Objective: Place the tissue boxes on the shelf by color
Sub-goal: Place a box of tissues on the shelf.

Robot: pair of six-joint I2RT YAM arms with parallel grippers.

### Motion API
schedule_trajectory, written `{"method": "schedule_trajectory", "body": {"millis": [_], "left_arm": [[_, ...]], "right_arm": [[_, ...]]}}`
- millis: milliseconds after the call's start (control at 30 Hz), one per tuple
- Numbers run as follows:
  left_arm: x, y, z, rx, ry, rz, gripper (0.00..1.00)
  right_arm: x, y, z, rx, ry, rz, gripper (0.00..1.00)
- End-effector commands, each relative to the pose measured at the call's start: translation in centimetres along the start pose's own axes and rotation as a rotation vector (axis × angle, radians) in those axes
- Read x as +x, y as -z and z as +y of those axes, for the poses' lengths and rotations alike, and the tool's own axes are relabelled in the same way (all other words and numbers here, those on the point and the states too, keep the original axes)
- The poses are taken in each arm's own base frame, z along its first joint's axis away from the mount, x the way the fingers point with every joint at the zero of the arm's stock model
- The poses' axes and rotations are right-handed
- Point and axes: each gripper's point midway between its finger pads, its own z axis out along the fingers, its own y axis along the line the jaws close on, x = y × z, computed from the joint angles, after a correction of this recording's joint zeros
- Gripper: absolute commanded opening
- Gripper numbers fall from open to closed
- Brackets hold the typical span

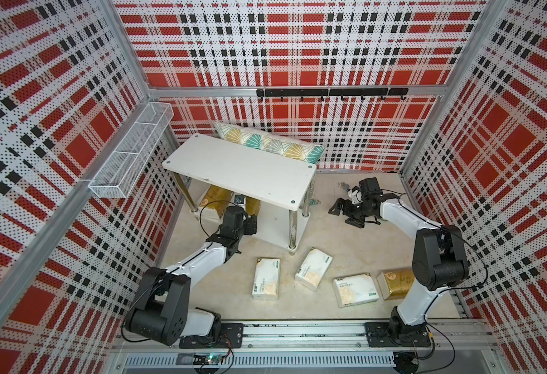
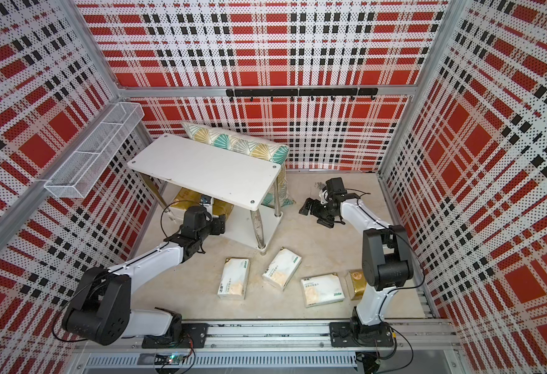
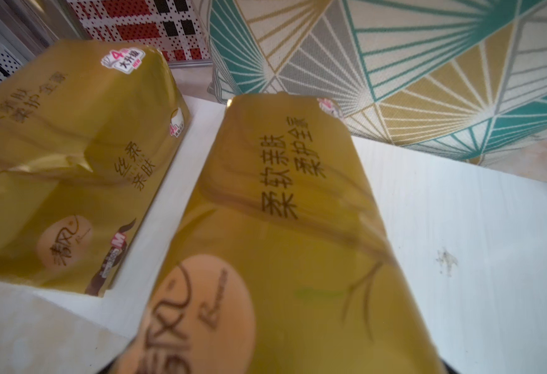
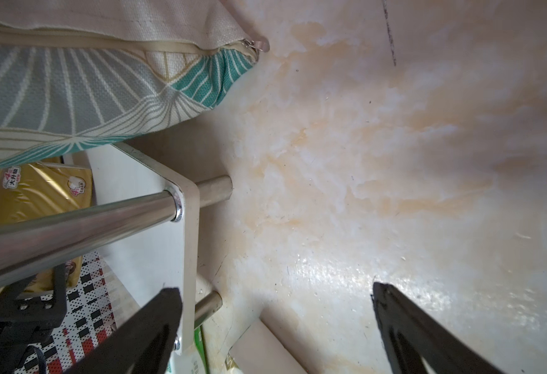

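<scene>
Tissue boxes: six counted, three gold and three white.

On the shelf (image 1: 239,168), lower tier, under the top board:
- first gold pack (image 1: 212,198) lies toward the shelf's end by the side wall.
- second gold pack (image 1: 253,204) is just beside it toward the shelf's middle. In the left wrist view a strip of white board shows between the two. Its far end rests on the lower board and its near end fills that view.

On the floor (image 1: 346,246), in front of the shelf:
- first white pack (image 1: 266,277) is apart from the shelf's front edge.
- second white pack (image 1: 313,268) lies tilted, near the shelf's front corner leg.
- third white pack (image 1: 355,289) is farther out from that leg.
- third gold pack (image 1: 393,284) is farthest from the shelf, just beside the third white pack and half hidden by the right arm (image 1: 427,259).

Left gripper (image 1: 252,217) is at the lower tier's front edge, right at the second gold pack. Its fingertips are hidden, so I cannot tell whether the jaws clamp the pack.

Right gripper (image 4: 270,291) hangs low over the floor just off the shelf's other short end. Its jaws are wide apart with nothing between them.

Pillow (image 1: 265,142) stands behind the shelf against the back wall, with one corner down by the shelf's rear leg.
</scene>
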Motion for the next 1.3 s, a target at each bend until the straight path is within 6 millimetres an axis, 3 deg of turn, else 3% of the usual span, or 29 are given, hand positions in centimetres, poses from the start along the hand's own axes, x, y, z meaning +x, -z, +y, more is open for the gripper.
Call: {"method": "schedule_trajectory", "body": {"millis": [0,300,600,633,867,1267], "left_arm": [[4.6,-0.6,0.4,-0.006,-0.032,0.152,0.81],[5.4,-1.5,0.6,-0.030,-0.025,0.191,0.85],[2.5,-1.0,0.3,-0.005,-0.045,0.174,0.91],[2.5,-1.2,1.3,-0.013,-0.026,0.181,0.92],[2.7,-1.5,2.5,-0.031,-0.036,0.198,0.94],[0.6,-0.6,0.2,0.112,-0.083,0.116,0.88]], "right_arm": [[-0.1,-0.1,0.6,-0.009,0.015,0.005,1.00],[0.0,-0.3,0.8,-0.011,0.016,0.008,1.00],[0.1,-0.5,1.1,-0.010,0.020,0.012,1.00],[0.1,-0.5,1.2,-0.012,0.021,0.009,1.00],[0.0,-0.5,1.5,-0.017,0.023,0.006,1.00],[0.5,-0.8,1.3,-0.012,0.020,0.011,1.00]]}}
